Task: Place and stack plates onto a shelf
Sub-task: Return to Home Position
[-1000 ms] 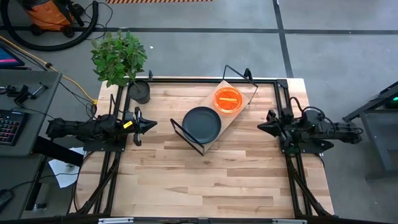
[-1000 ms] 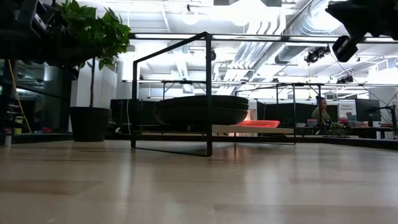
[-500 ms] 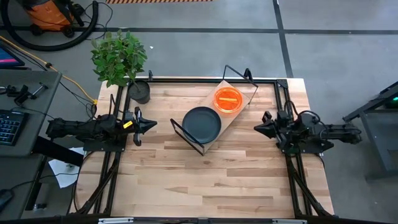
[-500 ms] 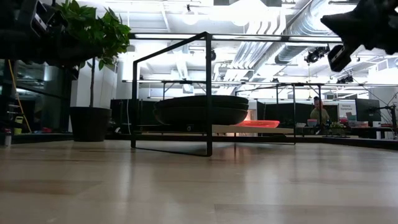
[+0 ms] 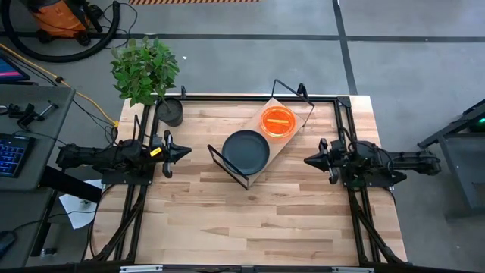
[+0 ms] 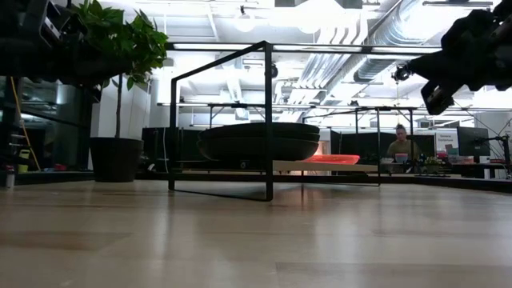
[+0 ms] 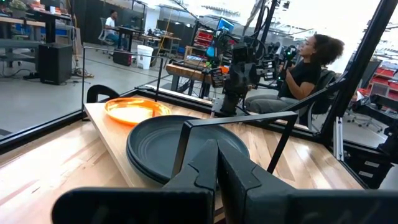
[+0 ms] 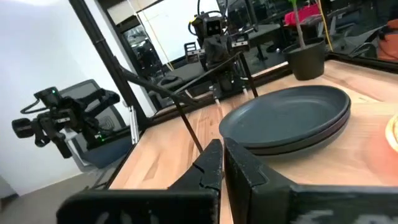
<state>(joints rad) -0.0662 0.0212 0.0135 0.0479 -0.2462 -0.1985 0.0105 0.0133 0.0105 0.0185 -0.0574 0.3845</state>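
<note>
The shelf (image 5: 298,110), a light wooden board on a black wire frame, stands slantwise at the table's middle far side. A stack of dark grey plates (image 5: 245,149) rests on its near end and a stack of orange plates (image 5: 277,122) on its far end. Both stacks also show in the low view, the grey one (image 6: 260,142) and the orange one (image 6: 332,159). My left gripper (image 5: 186,152) is shut and empty, left of the shelf. My right gripper (image 5: 307,161) is shut and empty, right of the shelf, above the table. In the wrist views each shut gripper (image 7: 217,165) (image 8: 222,155) points at the grey plates (image 7: 180,146) (image 8: 292,118).
A potted plant (image 5: 168,110) stands at the table's far left corner. Black frame rails (image 5: 342,129) run along the table's edges. The bare wooden tabletop (image 5: 250,220) lies near of the shelf. People sit in the room beyond (image 7: 305,74).
My right gripper has moved toward the table's left edge, closer to the shelf, and has come a little lower. It stays shut. The plates and the shelf have kept still.
</note>
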